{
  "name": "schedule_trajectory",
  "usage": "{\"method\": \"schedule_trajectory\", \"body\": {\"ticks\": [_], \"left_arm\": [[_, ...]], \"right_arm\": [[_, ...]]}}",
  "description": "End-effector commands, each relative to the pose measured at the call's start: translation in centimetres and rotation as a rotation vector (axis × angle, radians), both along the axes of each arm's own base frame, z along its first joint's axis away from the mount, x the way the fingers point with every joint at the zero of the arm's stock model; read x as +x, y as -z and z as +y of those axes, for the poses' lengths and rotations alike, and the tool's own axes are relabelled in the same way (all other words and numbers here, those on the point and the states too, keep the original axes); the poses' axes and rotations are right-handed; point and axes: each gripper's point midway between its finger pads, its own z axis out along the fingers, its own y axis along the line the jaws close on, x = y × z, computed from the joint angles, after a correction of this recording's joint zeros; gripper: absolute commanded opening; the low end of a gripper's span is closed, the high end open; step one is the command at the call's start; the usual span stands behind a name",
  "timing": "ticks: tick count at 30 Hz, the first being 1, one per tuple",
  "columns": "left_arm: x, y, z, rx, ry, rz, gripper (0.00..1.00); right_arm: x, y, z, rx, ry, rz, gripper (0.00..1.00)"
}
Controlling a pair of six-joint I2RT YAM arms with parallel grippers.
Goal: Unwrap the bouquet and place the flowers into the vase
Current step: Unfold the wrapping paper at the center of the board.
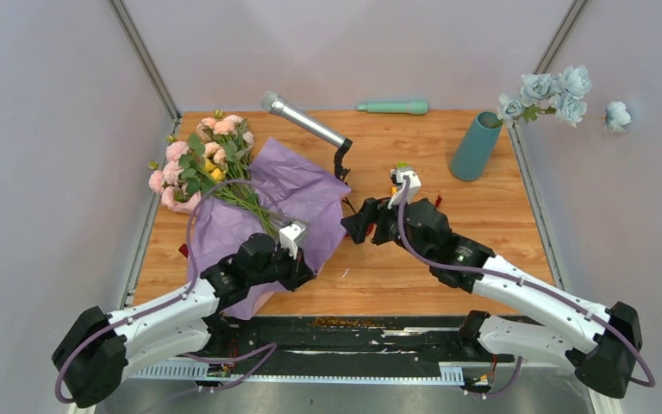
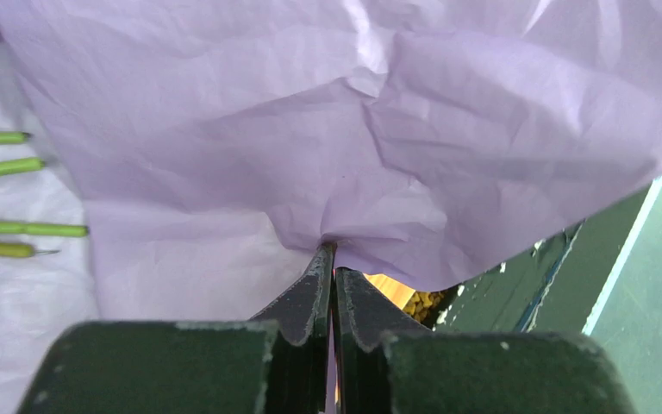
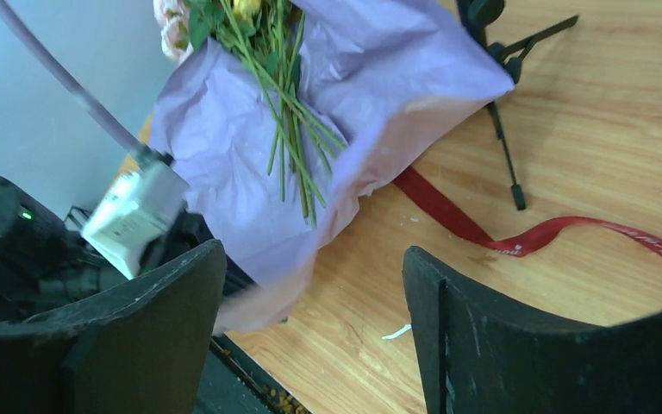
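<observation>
Your left end effector [image 2: 332,254] is clamped on a puckered fold of the lilac paper wrap [image 1: 302,185] close to the table's [image 1: 483,259] near edge. In the top view the wrist covers its fingers, and only the left wrist camera shows the pinch. The bouquet [image 1: 224,172] lies opened on the table's left half. The flowers [image 1: 198,159] point toward the far-left corner, and the outermost heads sit at the left edge. Four green stems [image 2: 17,228] enter the left wrist view and are cut off by the frame.

Your right end effector [image 3: 315,259] hangs over the table's middle with jaws apart and nothing between them, just beside the wrap's right corner. The dark red ribbon [image 3: 483,233] lies loose on the wood. One end runs under the paper and the other leaves the frame.

A microphone [image 1: 302,121] on a small stand rises at the wrap's far side, and a mint-green rod [image 1: 392,108] lies along the far edge. The vase [image 1: 476,147] stands near the far-right corner, well apart from the bouquet. Pale blue flowers [image 1: 560,95] show past its mouth, and they sit in it. Open wood stretches between the right arm and the vase.
</observation>
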Motion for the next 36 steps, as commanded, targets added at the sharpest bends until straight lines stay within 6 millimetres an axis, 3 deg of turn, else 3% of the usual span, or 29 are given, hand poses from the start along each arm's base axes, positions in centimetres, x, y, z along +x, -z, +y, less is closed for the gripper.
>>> {"method": "schedule_trajectory", "body": {"ticks": [1,6,9,14,18,22,28,36], "left_arm": [[-0.9,-0.3,-1.5,0.018,0.07,-0.021,0.1],[-2.8,0.3,-2.9,0.029,0.139,0.027,0.21],[-3.4,-0.7,-3.6,-0.008,0.151,0.031,0.34],[-3.1,-4.4,-3.3,-0.081,0.117,-0.03,0.6],[-2.8,-8.5,-2.5,-0.163,0.069,-0.104,0.84],[-2.1,-11.1,-1.4,-0.191,0.003,-0.156,0.93],[0.8,-9.8,1.0,-0.06,-0.201,-0.112,0.95],[3.6,-6.6,3.0,-0.025,-0.349,-0.032,0.94]], "right_arm": [[0.2,-1.6,-2.0,-0.003,0.068,-0.048,0.77],[-0.1,-3.2,-1.7,-0.03,0.012,-0.099,0.77],[0.1,-2.9,-1.5,-0.05,0.011,-0.088,0.77],[0.6,-1.4,-0.6,-0.067,0.017,-0.046,0.76],[1.1,-0.2,1.0,-0.088,-0.014,-0.013,0.75],[1.9,0.0,2.7,-0.101,-0.047,-0.019,0.73],[4.3,0.4,5.9,-0.161,-0.091,-0.037,0.68],[8.1,4.6,10.0,-0.265,-0.136,0.012,0.6]]}}
